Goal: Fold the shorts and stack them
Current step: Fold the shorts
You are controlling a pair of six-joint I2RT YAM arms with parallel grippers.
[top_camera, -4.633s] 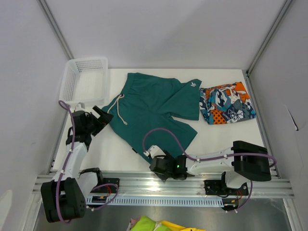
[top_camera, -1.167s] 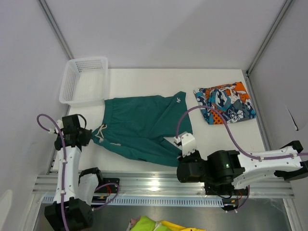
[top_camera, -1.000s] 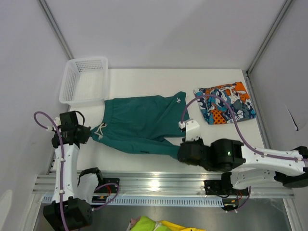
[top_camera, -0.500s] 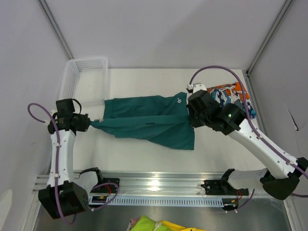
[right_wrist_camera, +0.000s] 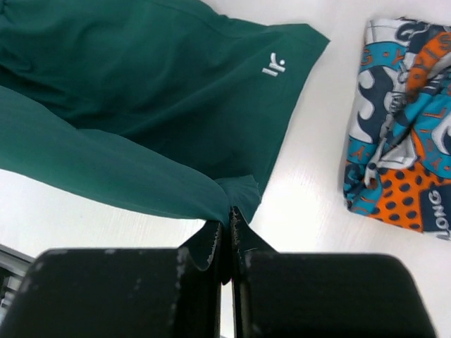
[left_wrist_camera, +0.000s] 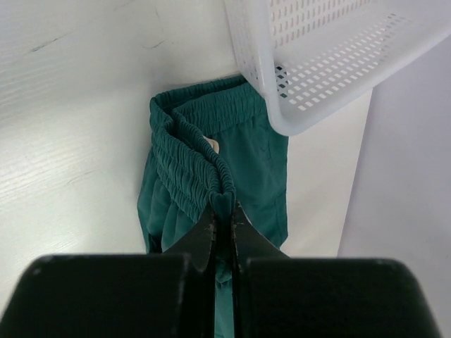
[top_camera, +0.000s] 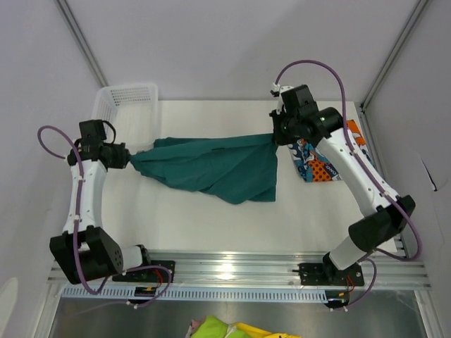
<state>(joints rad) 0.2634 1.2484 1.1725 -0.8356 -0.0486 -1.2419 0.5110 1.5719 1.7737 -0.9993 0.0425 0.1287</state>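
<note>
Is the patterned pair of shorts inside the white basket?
No, the patterned shorts lie on the table, across from the basket.

The right gripper (right_wrist_camera: 230,217) pinches a fold of the teal shorts (right_wrist_camera: 162,84) (white logo showing); the patterned shorts (right_wrist_camera: 402,162) lie nearby, apart.

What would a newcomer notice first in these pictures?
The dark green shorts, stretched across the middle of the table between both arms: the left gripper pinches the waistband, the right gripper the opposite end. Then the bright orange-and-teal patterned shorts lying at the right, and the white mesh basket at the far left corner.
</note>
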